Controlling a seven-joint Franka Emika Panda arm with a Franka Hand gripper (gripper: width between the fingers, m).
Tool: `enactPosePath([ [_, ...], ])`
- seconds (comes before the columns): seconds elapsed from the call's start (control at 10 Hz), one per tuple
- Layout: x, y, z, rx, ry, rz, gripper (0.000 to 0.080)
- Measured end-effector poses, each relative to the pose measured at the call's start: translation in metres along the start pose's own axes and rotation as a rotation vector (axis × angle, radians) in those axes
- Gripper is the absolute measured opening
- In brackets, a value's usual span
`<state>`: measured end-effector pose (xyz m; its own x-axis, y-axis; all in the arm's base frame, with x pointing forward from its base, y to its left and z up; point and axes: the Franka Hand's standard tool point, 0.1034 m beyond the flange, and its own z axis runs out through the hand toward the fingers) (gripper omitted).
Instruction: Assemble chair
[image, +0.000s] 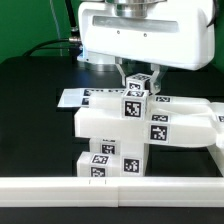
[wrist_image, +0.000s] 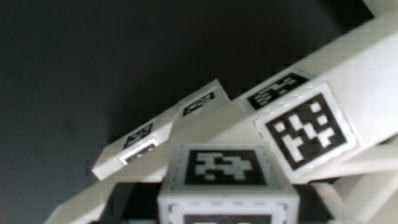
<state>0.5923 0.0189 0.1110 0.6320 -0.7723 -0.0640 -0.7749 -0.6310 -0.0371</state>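
The chair parts stand joined as a blocky white stack (image: 135, 130) in the middle of the exterior view, with black-and-white tags on their faces. A small tagged white cube (image: 137, 86) sits slightly tilted on top of the stack. My gripper (image: 138, 80) comes straight down over it, one finger on each side, and is shut on the cube. In the wrist view the cube (wrist_image: 222, 170) sits between my fingers (wrist_image: 128, 200), with my gripper (wrist_image: 222, 208) around it. A long tagged chair block (wrist_image: 302, 120) runs slantwise beyond it.
The marker board (image: 85, 97) lies flat on the black table behind the stack. A long plain white rail (image: 100, 190) runs along the front edge. Black cable lies at the far back of the exterior view's left.
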Motion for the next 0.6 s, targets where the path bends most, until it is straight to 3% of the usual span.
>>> enactPosePath([
  [0.6, -0.0018, -0.0016, 0.0005, 0.007, -0.008, 0.328, 0.0285],
])
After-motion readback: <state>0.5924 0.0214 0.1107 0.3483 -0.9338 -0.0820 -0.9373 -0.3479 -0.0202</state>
